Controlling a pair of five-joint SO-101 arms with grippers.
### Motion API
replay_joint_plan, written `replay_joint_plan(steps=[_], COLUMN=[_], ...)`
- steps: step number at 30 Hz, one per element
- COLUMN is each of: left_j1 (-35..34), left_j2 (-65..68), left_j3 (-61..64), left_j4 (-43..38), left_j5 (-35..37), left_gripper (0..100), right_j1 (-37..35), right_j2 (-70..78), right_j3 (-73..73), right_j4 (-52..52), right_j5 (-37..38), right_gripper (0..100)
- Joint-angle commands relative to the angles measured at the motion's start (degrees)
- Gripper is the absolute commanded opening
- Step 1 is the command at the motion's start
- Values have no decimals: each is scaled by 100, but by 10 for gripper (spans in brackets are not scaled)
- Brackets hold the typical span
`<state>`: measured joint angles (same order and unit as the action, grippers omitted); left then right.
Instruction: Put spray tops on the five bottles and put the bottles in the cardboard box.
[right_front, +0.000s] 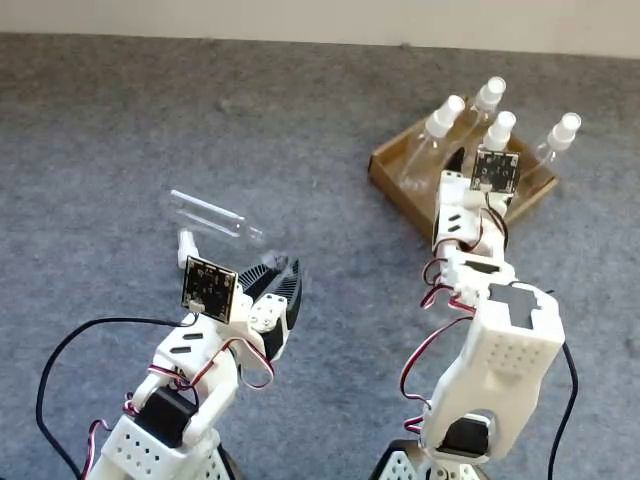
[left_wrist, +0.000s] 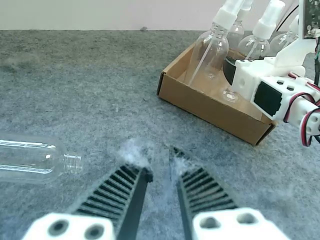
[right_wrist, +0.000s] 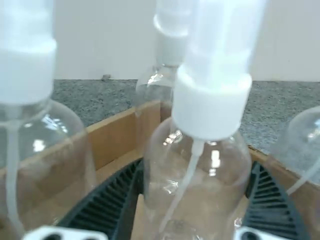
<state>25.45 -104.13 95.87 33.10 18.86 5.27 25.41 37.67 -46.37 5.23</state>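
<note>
A clear bottle (right_front: 208, 213) (left_wrist: 30, 160) with no top lies on its side on the grey carpet, its open neck toward my left gripper (right_front: 280, 270) (left_wrist: 160, 162). That gripper hovers just beside the neck, slightly open and holding nothing. A loose white spray top (right_front: 186, 246) lies close to the bottle. The cardboard box (right_front: 392, 180) (left_wrist: 210, 107) holds several upright bottles with spray tops. My right gripper (right_front: 478, 152) (right_wrist: 196, 169) is inside the box, its fingers hugging both sides of one topped bottle (right_front: 499, 128) (right_wrist: 200, 160).
Other topped bottles (right_front: 445, 115) (right_front: 565, 130) stand close around the gripped one in the box. The right arm (left_wrist: 280, 90) stretches over the box's near wall. Open carpet lies between the two arms and to the far left.
</note>
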Motion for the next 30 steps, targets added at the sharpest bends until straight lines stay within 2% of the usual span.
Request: replay_joint_plan(steps=[1, 13, 19, 30], left_j1=[-110, -110, -110, -110], left_j2=[-57, -48, -48, -40], left_j3=[119, 119, 119, 119], left_j4=[0, 0, 0, 9], left_j5=[26, 26, 26, 26], left_gripper=[5, 5, 5, 5], right_j1=[22, 31, 4, 22], right_j2=[-136, -295, -954, -1059], right_j3=[-31, 4, 593, 840], right_j4=[-119, -101, -101, -101], right_j5=[79, 79, 79, 79], right_gripper=[285, 286, 286, 286])
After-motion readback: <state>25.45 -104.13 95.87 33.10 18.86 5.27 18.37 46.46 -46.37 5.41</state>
